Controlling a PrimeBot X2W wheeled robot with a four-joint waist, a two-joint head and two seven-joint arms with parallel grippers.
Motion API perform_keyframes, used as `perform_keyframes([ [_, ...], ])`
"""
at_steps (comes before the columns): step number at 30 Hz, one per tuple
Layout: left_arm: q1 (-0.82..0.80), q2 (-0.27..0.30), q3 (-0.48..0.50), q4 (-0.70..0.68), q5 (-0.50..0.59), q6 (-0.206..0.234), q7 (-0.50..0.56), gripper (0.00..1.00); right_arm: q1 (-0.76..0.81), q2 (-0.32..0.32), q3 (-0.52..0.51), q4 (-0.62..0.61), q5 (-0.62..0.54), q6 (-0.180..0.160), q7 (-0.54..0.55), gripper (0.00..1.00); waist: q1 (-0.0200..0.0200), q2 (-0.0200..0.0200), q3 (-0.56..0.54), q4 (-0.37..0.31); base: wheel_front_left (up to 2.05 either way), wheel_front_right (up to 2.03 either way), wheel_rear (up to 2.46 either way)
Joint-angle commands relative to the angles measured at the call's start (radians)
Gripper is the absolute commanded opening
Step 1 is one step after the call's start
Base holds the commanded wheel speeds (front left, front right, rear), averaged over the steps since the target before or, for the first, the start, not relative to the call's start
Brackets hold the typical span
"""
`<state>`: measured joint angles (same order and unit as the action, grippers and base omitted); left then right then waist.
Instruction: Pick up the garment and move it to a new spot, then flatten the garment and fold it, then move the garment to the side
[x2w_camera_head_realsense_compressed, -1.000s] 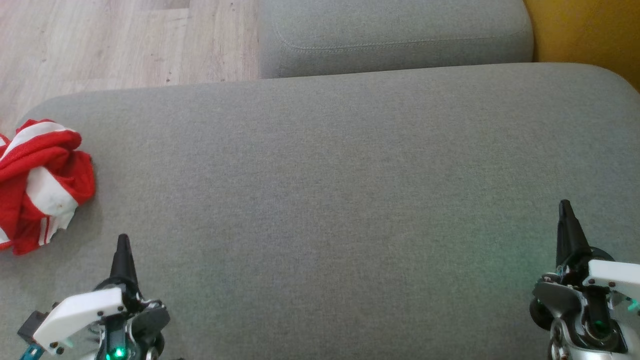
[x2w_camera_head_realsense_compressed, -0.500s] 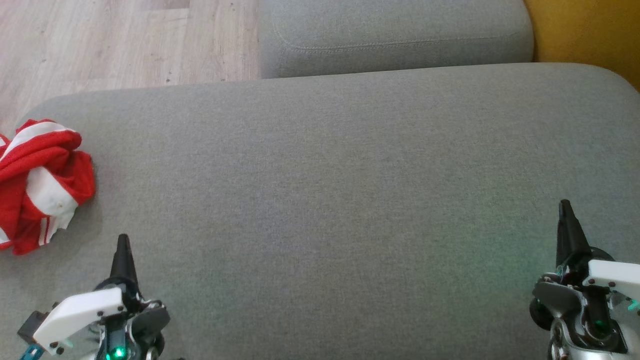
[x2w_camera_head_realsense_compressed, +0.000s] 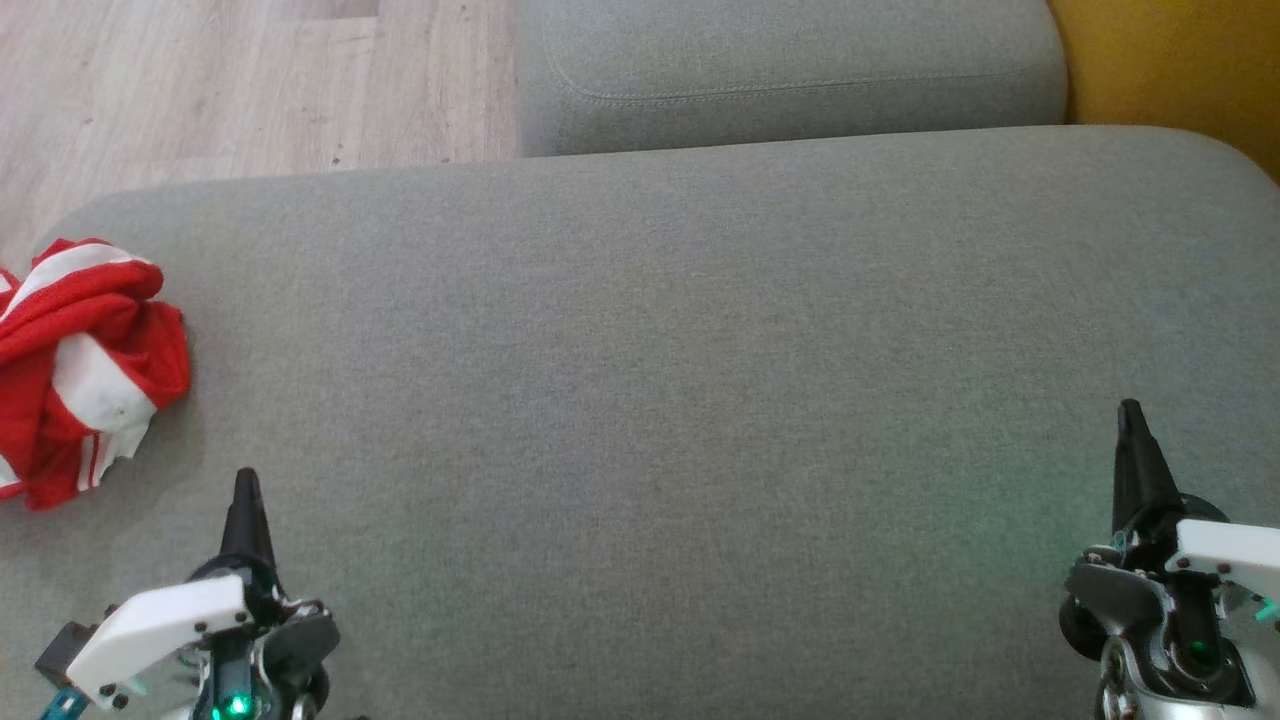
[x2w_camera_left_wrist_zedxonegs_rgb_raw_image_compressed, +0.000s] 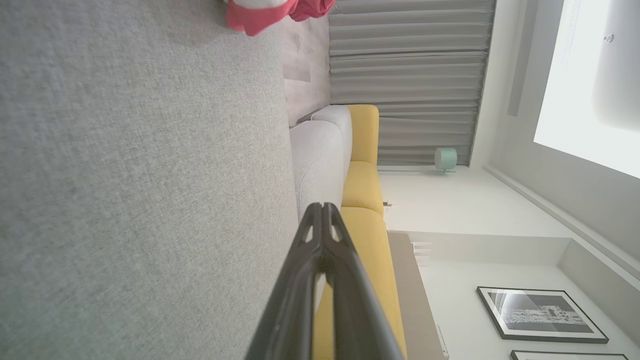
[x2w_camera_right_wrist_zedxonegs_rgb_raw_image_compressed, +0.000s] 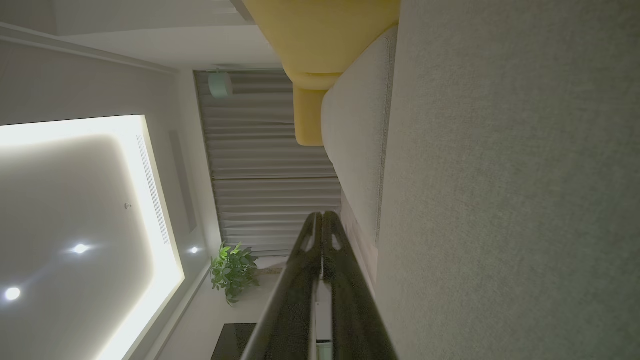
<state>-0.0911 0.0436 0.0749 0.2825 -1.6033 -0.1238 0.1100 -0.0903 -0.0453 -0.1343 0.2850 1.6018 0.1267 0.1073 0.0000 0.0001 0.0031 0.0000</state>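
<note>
The garment (x2w_camera_head_realsense_compressed: 85, 365), red with white stripes, lies crumpled at the far left edge of the grey cushion (x2w_camera_head_realsense_compressed: 660, 380). A corner of the garment (x2w_camera_left_wrist_zedxonegs_rgb_raw_image_compressed: 260, 14) shows at the top of the left wrist view. My left gripper (x2w_camera_head_realsense_compressed: 245, 480) hovers at the lower left, just right of and nearer than the garment, shut with nothing in it. Its two dark fingertips meet in its wrist view, left gripper (x2w_camera_left_wrist_zedxonegs_rgb_raw_image_compressed: 323, 207). My right gripper (x2w_camera_head_realsense_compressed: 1130, 410) sits far off at the lower right, shut and empty; the right gripper (x2w_camera_right_wrist_zedxonegs_rgb_raw_image_compressed: 321, 216) shows tips pressed together in its own view.
A second grey cushion (x2w_camera_head_realsense_compressed: 790, 70) lies beyond the far edge. Wooden floor (x2w_camera_head_realsense_compressed: 230, 80) shows at the upper left, past the cushion's rounded corner. A yellow sofa part (x2w_camera_head_realsense_compressed: 1170, 60) stands at the upper right.
</note>
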Motion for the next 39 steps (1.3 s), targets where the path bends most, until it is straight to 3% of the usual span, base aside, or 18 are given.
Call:
perform_keyframes([
  [1,-0.017,0.007,0.039,-0.037,-0.005,-0.007,0.003,0.0,-0.018,-0.005,0.021,-0.04,0.007,0.004,0.006,0.0,0.0,-0.0001,0.0,0.0,0.0,0.0,0.0],
  [2,0.0,0.0,0.0,0.0,0.0,0.0,0.0,1.0,0.0,0.0,0.0,0.0,0.0,0.0,0.0,1.0,0.0,-0.0001,0.0,0.0,0.0,0.0,0.0],
  [10,0.0,0.002,-0.007,0.029,0.018,0.0,-0.017,1.0,-0.002,-0.002,0.01,0.022,-0.011,0.0,-0.009,1.0,0.0,-0.0001,0.001,0.0,0.0,0.0,0.0],
  [18,-0.016,0.013,-0.015,0.031,0.104,0.0,-0.041,1.0,-0.025,-0.023,0.043,0.033,-0.064,0.0,-0.04,1.0,0.0,-0.0001,0.007,-0.002,0.0,0.0,0.0],
  [39,-0.091,0.039,-0.055,0.078,0.392,-0.001,-0.104,1.0,-0.118,-0.033,0.088,0.075,-0.35,0.001,-0.103,1.0,0.0,-0.0001,0.027,-0.002,0.0,0.0,0.0],
])
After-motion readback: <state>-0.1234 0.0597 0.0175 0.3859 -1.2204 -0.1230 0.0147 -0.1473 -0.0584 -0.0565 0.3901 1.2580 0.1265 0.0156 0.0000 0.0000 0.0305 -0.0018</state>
